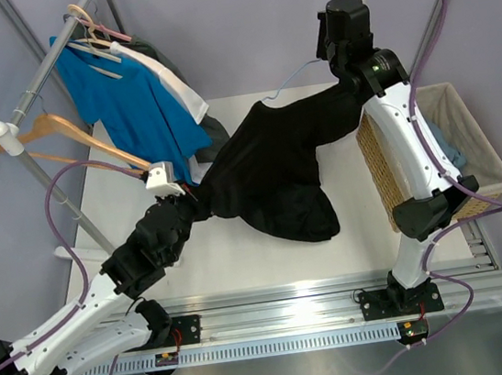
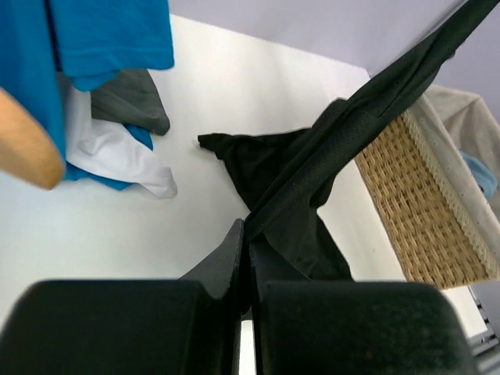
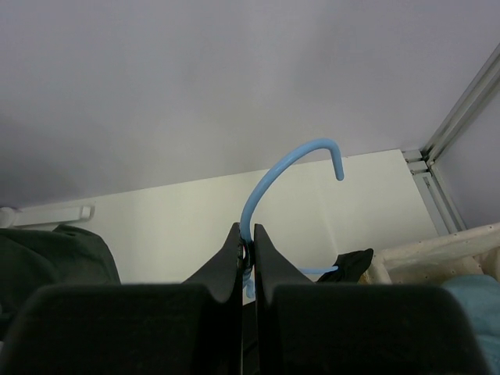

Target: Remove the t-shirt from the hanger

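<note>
The black t-shirt [image 1: 267,171] stretches over the table [image 1: 241,255] between the left gripper [image 2: 246,234], pinching its fabric, and the right gripper [image 3: 246,236], clamped on the blue hanger [image 3: 289,155], one of whose shoulders shows bare outside the cloth.

Top cam is mounted high behind the arm bases, angled down and forward. It's far enough back to catch the whole table [image 1: 242,263], with the clothes rack [image 1: 38,81] at left and the basket [image 1: 385,184] at right. Left wrist cam sits right behind the left gripper [image 2: 244,230], super close, looking across the table toward the basket. Right wrist cam hugs the right gripper [image 3: 246,230] and is aimed at the back wall [image 3: 234,78]. The black shirt [image 1: 268,176] and basket show in the top and left views, the blue hanger [image 3: 285,168] in top and right.
</note>
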`<action>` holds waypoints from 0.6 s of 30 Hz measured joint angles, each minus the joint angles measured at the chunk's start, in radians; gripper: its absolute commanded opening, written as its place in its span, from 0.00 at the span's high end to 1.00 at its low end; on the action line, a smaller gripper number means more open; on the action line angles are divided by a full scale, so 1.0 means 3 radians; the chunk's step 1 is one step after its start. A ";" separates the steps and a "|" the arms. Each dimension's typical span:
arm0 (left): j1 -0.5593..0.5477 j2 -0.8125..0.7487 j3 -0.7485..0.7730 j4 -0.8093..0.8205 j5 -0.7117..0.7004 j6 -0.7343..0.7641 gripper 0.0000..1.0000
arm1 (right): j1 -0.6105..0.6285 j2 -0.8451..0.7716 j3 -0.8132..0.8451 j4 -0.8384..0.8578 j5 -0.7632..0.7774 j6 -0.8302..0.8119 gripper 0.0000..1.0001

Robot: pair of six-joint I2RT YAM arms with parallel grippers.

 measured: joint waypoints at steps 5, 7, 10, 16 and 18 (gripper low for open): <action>-0.0005 -0.0120 0.0058 -0.0076 -0.0099 -0.0001 1.00 | -0.0005 -0.0078 -0.0033 0.0004 -0.0102 0.0047 1.00; -0.0005 -0.0128 0.0076 -0.0139 -0.0140 0.0000 1.00 | -0.0014 -0.0117 -0.0047 0.0031 -0.0108 0.0046 1.00; -0.0005 -0.0134 0.0076 -0.0230 -0.0178 -0.0003 1.00 | -0.0067 -0.0195 -0.0095 0.0078 -0.0107 0.0045 1.00; -0.0009 -0.0256 0.0128 -0.0376 -0.0242 0.0000 1.00 | -0.0086 -0.0303 -0.0179 0.0081 -0.0134 0.0048 1.00; -0.0009 -0.0270 0.0169 -0.0411 -0.0248 0.0001 1.00 | -0.0086 -0.0319 -0.0182 0.0081 -0.0150 0.0053 1.00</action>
